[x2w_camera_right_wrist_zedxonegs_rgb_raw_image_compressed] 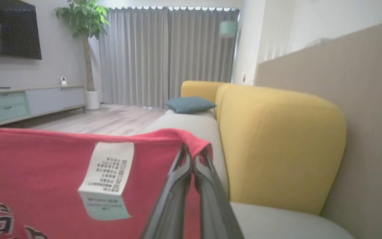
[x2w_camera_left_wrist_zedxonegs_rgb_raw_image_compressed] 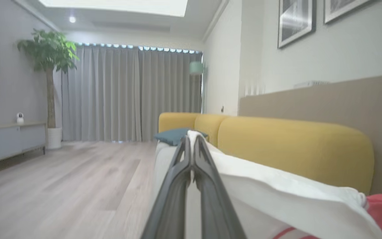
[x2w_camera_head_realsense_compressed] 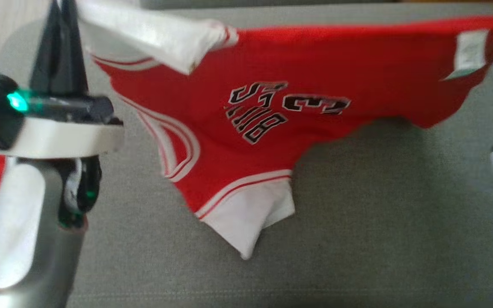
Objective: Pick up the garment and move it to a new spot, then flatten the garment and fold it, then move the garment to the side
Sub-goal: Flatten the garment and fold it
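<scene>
Hanging above the grey fabric sofa seat (x2w_camera_head_realsense_compressed: 379,214), the red-and-white jersey garment (x2w_camera_head_realsense_compressed: 298,98) stretches left to right between the arms. The left claw (x2w_camera_left_wrist_zedxonegs_rgb_raw_image_compressed: 191,141) is clamped closed on its white edge, the right claw (x2w_camera_right_wrist_zedxonegs_rgb_raw_image_compressed: 194,154) on its red corner.

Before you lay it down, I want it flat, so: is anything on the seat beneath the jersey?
Nothing visible. The jersey hangs between the left hand and right hand, both shut on it, over bare grey seat. A teal cushion lies farther along the sofa, well aside.
</scene>
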`<state>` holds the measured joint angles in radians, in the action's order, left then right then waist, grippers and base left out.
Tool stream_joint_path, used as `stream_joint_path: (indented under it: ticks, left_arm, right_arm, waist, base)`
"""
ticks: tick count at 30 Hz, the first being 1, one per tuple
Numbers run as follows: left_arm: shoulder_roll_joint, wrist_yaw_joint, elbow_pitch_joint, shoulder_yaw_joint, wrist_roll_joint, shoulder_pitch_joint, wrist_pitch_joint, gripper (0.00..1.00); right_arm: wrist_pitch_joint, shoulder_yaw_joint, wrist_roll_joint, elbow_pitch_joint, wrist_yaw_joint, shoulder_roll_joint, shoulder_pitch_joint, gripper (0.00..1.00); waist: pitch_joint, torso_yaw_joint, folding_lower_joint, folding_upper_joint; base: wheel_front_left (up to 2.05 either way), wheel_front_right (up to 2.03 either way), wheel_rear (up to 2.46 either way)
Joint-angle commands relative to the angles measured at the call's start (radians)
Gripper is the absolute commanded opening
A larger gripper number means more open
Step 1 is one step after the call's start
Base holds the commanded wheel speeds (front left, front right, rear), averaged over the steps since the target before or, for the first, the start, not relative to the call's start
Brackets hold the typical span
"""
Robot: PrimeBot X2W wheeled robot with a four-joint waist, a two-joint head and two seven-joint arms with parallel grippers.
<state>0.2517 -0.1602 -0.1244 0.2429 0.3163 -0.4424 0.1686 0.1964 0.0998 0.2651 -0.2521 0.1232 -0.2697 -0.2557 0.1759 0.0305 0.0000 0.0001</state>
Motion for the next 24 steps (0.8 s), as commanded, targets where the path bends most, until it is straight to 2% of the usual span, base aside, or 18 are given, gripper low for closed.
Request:
stream_joint_path:
  ticks: [1, 7, 12, 18, 24]
  left_arm:
    - [0.042, -0.007, -0.075, -0.05, -0.013, -0.083, -0.001, 0.0]
    - [0.071, -0.002, -0.2, -0.043, -0.044, -0.189, -0.062, 0.0]
    - [0.079, 0.011, -0.216, -0.031, -0.045, -0.28, -0.117, 0.0]
    - [0.067, 0.03, -0.165, -0.007, -0.023, -0.334, -0.151, 0.0]
    - [0.043, 0.067, 0.004, 0.044, -0.015, -0.417, -0.169, 0.0]
  right_arm:
    - [0.006, 0.003, -0.006, -0.064, 0.008, -0.033, -0.052, 0.0]
    - [0.061, 0.041, 0.002, -0.164, 0.008, -0.063, -0.117, 0.0]
    - [0.094, 0.071, 0.027, -0.176, 0.008, -0.082, -0.161, 0.0]
    - [0.115, 0.064, 0.057, -0.132, 0.008, -0.085, -0.191, 0.0]
    - [0.104, 0.007, 0.104, -0.007, 0.008, -0.09, -0.269, 0.0]
  waist:
    - [-0.036, -0.002, 0.0, -0.0001]
    - [-0.102, -0.004, 0.0, -0.0001]
    - [-0.133, -0.004, 0.0, -0.0001]
    - [-0.135, -0.008, 0.0, -0.0001]
    - [-0.084, -0.017, 0.0, -0.0001]
  base:
    - [0.0, 0.0, 0.0]
    - [0.0, 0.0, 0.0]
    - [0.0, 0.0, 0.0]
    - [0.0, 0.0, 0.0]
    - [0.0, 0.0, 0.0]
